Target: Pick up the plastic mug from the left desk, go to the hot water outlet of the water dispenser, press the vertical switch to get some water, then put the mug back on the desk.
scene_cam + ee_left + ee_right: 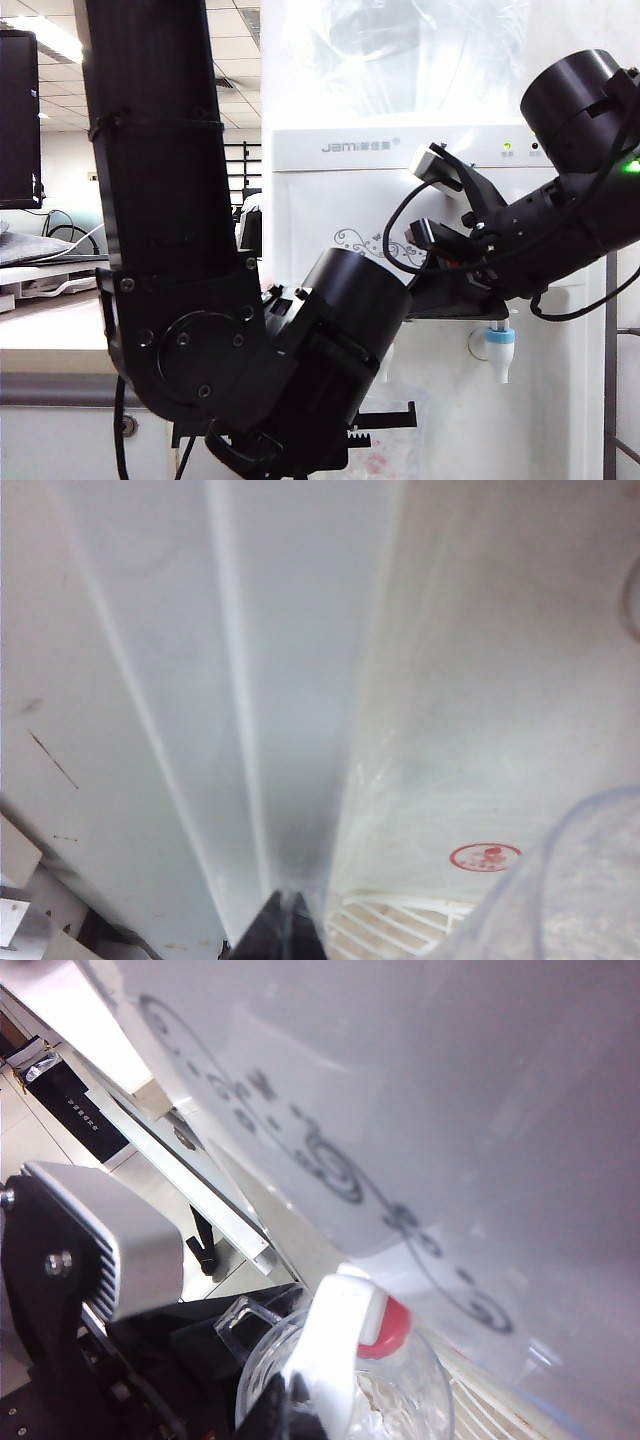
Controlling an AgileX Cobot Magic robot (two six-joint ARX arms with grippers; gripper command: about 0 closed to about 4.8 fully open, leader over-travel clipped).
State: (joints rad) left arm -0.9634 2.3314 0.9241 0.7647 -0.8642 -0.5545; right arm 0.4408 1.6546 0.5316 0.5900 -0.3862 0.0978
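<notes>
The clear plastic mug (425, 1400) stands mouth-up under the hot water outlet (392, 1326), the tap with the red collar on the water dispenser (330, 200). The white vertical switch (335, 1345) rises right over the mug's rim. My right gripper (289, 1407) is at the foot of that switch, its dark fingertips close together against it. In the left wrist view the mug's rim (590, 880) curves beside my left gripper (287, 927), whose black tips are shut, with a thin clear strip between them. Whether water runs is not visible. The left arm (200, 300) hides the mug and the red-collared tap in the exterior view.
The tap with the blue collar (500, 345) sticks out just below the right gripper. A slatted drip grille (400, 925) lies below the mug. The left desk (50, 345) is behind the left arm, at the left. A red round stamp (485, 856) marks the dispenser's recess.
</notes>
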